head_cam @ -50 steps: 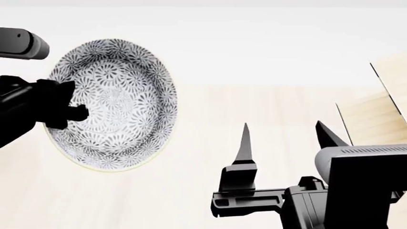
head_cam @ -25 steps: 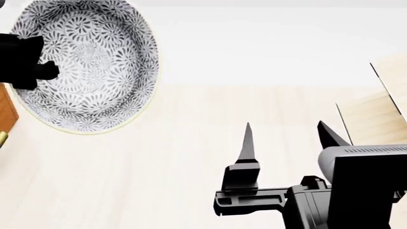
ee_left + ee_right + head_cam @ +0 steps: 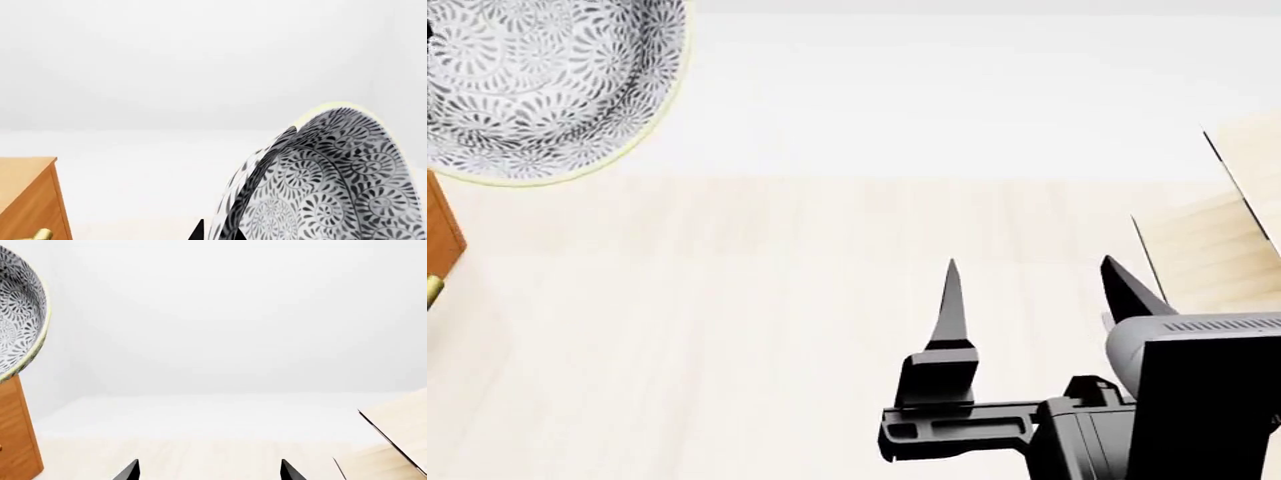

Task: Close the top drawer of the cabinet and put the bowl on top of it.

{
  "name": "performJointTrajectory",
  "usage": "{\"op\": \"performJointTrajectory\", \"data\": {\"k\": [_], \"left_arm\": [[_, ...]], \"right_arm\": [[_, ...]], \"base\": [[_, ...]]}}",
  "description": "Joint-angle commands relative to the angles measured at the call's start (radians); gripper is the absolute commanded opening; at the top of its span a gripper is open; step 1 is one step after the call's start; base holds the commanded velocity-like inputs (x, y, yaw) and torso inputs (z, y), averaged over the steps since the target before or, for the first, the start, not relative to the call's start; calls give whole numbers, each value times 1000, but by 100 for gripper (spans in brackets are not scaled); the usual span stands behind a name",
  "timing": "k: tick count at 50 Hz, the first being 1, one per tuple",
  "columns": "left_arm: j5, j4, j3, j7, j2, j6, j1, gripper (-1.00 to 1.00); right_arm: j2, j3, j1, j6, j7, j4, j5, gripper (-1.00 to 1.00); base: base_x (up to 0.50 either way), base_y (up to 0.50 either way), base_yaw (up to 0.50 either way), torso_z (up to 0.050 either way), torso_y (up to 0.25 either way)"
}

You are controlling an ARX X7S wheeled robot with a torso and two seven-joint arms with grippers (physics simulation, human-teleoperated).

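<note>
The bowl (image 3: 534, 80), white with a dense grey floral pattern, hangs tilted in the air at the head view's top left. My left gripper (image 3: 219, 234) is shut on its rim; one fingertip (image 3: 197, 232) shows outside the bowl (image 3: 333, 185). The orange-brown cabinet (image 3: 27, 200) stands beside and below the bowl, seen also as a sliver (image 3: 441, 235) in the head view. Of the top drawer only a brass handle end (image 3: 40, 235) shows. My right gripper (image 3: 1034, 290) is open and empty, well apart from the bowl (image 3: 17, 315) and the cabinet (image 3: 17, 435).
A pale plywood shelf structure (image 3: 1228, 230) stands at the right, close to my right gripper, and its edge (image 3: 400, 425) shows in the right wrist view. Light wood floor lies below, with a white wall behind.
The bowl has risen and moved left in the head view, and my left arm has left that view. The cabinet's edge has come into sight. My right gripper has barely moved.
</note>
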Motion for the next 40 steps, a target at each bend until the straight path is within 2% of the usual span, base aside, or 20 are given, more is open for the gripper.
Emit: {"op": "performJointTrajectory", "data": {"k": [1,32,40], "left_arm": [[-63,-20,-40,-73,-14,-31,-113,-100],[-80,-152,-49,-123,-100,32,-313,-100],[-89,-185,-91,-146,-139,55,-332,-100]], "right_arm": [[8,3,2,1,16,-14,16,100],[31,14,14,3,60,-41,64,100],[29,11,0,-10,41,-34,43,100]], "base": [[0,0,0,0,0],[0,0,0,0,0],[0,0,0,0,1]]}}
